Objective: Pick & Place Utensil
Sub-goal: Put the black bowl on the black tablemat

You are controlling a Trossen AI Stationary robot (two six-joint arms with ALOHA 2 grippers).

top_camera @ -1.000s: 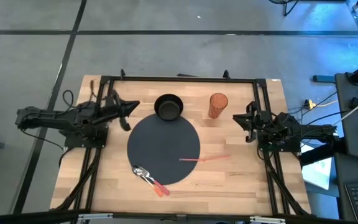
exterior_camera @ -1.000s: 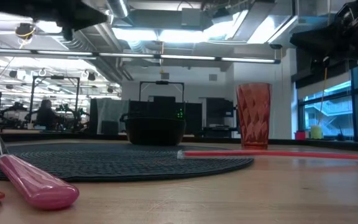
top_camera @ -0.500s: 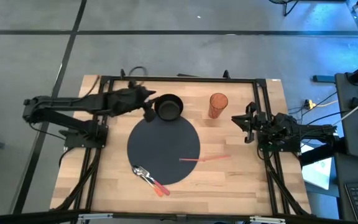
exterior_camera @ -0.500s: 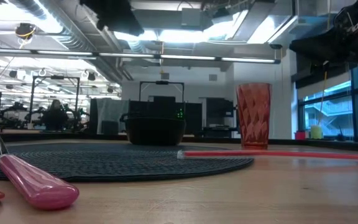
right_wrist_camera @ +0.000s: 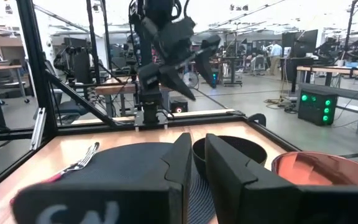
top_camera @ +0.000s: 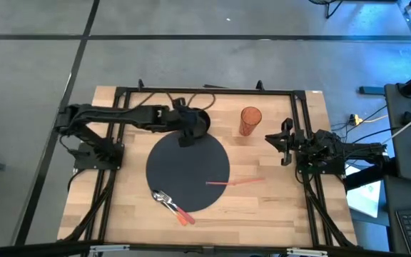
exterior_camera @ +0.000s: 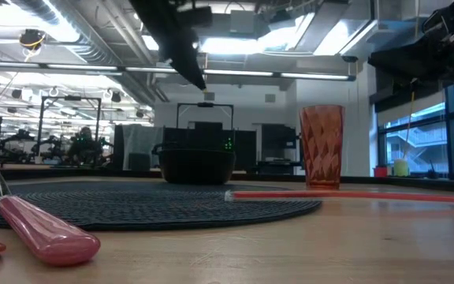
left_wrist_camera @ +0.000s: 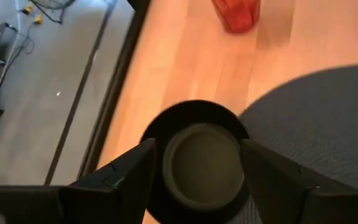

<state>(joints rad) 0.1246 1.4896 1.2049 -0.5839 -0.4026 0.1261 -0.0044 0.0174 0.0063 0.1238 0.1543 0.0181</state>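
A fork (top_camera: 163,198) with a pink handle (exterior_camera: 46,230) lies on the near edge of the round black placemat (top_camera: 188,175), beside an orange-handled utensil (top_camera: 187,220). My left gripper (left_wrist_camera: 197,149) hangs open above the black bowl (top_camera: 195,123) at the mat's far edge, one finger on either side of it in the left wrist view and touching nothing. In the low view it (exterior_camera: 187,55) is well above the bowl (exterior_camera: 195,164). My right gripper (right_wrist_camera: 197,155) waits shut at the table's right edge (top_camera: 284,139).
A red tumbler (top_camera: 250,120) stands to the right of the bowl. A red straw (top_camera: 234,181) lies half on the mat's right edge, half on the wood. A black frame (top_camera: 205,91) runs around the wooden table.
My left arm has swung out from the table's left edge toward the right, stretching over the table until its gripper hangs above the black bowl, and the gripper has tipped downward. Nothing on the table has moved.
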